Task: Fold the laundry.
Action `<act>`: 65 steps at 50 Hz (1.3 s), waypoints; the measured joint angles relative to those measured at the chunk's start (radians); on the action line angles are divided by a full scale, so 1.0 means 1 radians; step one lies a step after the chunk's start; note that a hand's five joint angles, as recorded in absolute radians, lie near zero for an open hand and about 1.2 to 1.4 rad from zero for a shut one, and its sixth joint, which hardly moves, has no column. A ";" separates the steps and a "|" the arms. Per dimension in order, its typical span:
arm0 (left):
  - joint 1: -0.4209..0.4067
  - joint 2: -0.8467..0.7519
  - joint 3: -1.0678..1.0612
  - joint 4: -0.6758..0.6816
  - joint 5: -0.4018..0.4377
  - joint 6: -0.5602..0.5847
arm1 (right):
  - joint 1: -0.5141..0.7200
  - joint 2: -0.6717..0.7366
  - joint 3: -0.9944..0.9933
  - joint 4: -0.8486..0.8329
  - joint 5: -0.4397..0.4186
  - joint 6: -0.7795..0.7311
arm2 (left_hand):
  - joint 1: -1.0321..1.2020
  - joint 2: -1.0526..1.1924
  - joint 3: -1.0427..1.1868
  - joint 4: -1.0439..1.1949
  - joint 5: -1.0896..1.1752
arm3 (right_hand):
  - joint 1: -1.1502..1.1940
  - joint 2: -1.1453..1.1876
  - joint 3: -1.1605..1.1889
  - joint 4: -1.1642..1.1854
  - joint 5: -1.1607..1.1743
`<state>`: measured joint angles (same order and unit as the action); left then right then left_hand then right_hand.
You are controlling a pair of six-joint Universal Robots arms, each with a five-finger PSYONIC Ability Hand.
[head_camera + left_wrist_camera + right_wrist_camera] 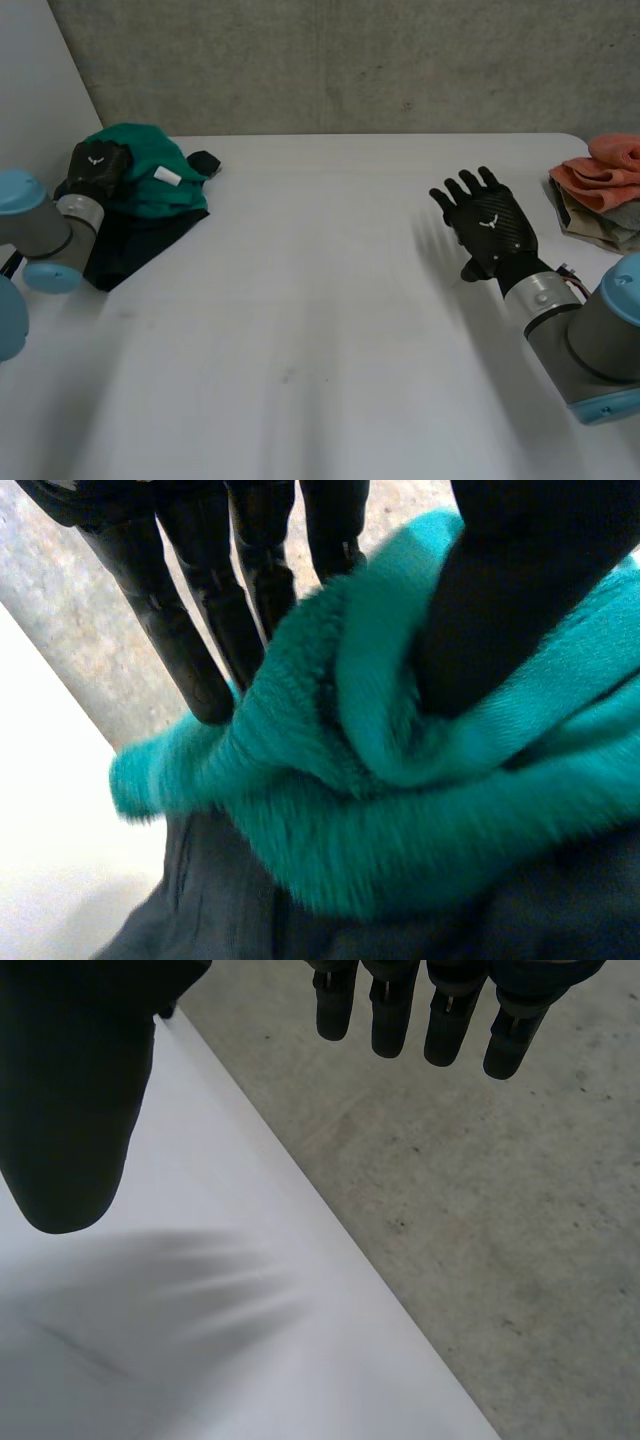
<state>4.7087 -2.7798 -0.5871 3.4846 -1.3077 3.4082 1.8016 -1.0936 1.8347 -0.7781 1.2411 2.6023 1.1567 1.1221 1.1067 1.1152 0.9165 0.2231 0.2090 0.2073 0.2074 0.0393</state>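
Observation:
A teal garment with a white tag lies bunched on a dark navy garment at the table's far left. My left hand rests on top of the teal pile. In the left wrist view a ridge of the teal cloth is caught between my left hand's straight fingers and its thumb, with the dark garment underneath. My right hand hovers over the bare table at the right, fingers straight and spread, thumb apart, holding nothing.
A folded stack of salmon and beige cloths sits at the table's far right edge. The white table stretches wide between the hands. A grey concrete wall runs behind the table's far edge.

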 measured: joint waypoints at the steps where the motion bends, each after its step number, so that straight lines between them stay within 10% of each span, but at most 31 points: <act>1: -0.005 -0.001 0.010 0.006 -0.006 -0.001 | -0.005 0.000 -0.001 -0.002 0.000 0.001 | 0.000 0.000 0.000 0.000 0.000 | 0.000 0.000 0.000 0.000 0.000; 15: -0.149 0.460 -0.266 0.080 -0.089 -0.097 | -0.022 -0.061 0.014 -0.006 0.012 0.023 | 0.008 0.074 0.079 0.084 0.058 | 0.000 0.000 0.000 0.000 0.000; 24: -0.427 0.895 -0.642 0.117 -0.066 -0.299 | -0.065 -0.155 0.022 -0.011 0.040 0.125 | 0.008 0.075 0.080 0.084 0.058 | 0.000 0.000 0.000 0.000 0.000; 33: -0.762 0.810 -0.818 0.097 -0.070 -0.309 | -0.151 -0.188 -0.035 0.046 0.117 0.245 | -0.009 0.052 0.059 0.067 0.046 | 0.000 0.000 0.000 0.000 0.000; 39: -0.864 0.620 -0.786 0.032 -0.105 -0.280 | -0.176 -0.146 -0.099 0.179 0.146 0.266 | -0.923 -0.808 -0.785 -0.808 -0.777 | 0.000 0.000 0.000 0.000 0.000; 49: -0.769 0.742 -0.788 -0.081 -0.129 -0.279 | -0.142 -0.125 -0.138 0.346 0.142 0.252 | -0.968 -0.912 -0.891 -0.909 -0.868 | 0.000 0.000 0.000 0.000 0.000; 65: -0.266 0.926 -0.976 -0.131 0.012 -0.119 | 0.097 -0.330 -0.045 0.790 0.018 0.133 | -0.964 -0.915 -0.891 -0.909 -0.868 | 0.000 0.000 0.000 0.000 0.000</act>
<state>4.4425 -1.8540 -1.5634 3.3533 -1.2957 3.2895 1.8984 -1.4235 1.7898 0.0124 1.2590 2.7349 0.1923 0.2068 0.2159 0.2060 0.0485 0.2230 0.2089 0.2073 0.2074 0.0392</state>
